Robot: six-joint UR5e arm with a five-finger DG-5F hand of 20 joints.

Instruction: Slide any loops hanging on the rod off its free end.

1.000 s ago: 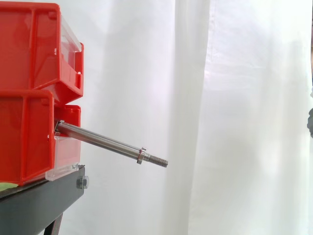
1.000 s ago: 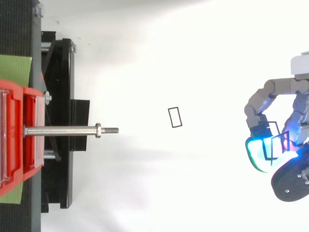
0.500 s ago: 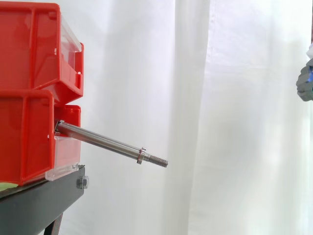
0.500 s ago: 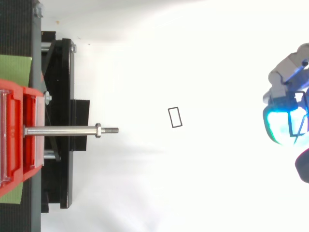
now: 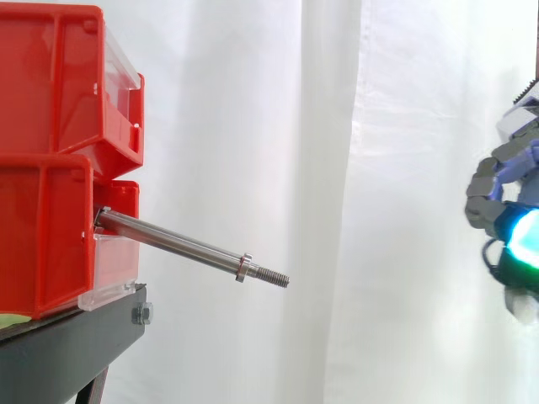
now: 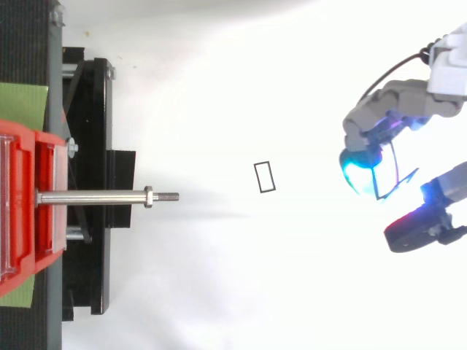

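A bare steel rod (image 5: 181,246) sticks out of the lower red bin (image 5: 46,236) and slopes down to a threaded free end with a nut; nothing hangs on it. In the top view the rod (image 6: 95,197) points right. My hand (image 6: 387,120) hovers far right of the rod's tip, fingers curled, a cyan pad (image 6: 357,173) facing the rod. A thin black rectangular loop (image 6: 395,169) hangs at those fingertips, the thumb spread below it. A second small black loop (image 6: 265,177) lies on the white surface between rod and hand. In the side view the hand (image 5: 505,215) is at the right edge.
Two stacked red bins (image 5: 59,84) sit on a black stand (image 6: 91,146) at the left. A white curtain (image 5: 337,168) hangs behind. A wide white gap separates the rod's tip from the hand.
The hand has come back in from the right edge toward the rod and spread its thumb from its fingers, the thin loop staying at its fingertips. Rod and lying loop have not moved.
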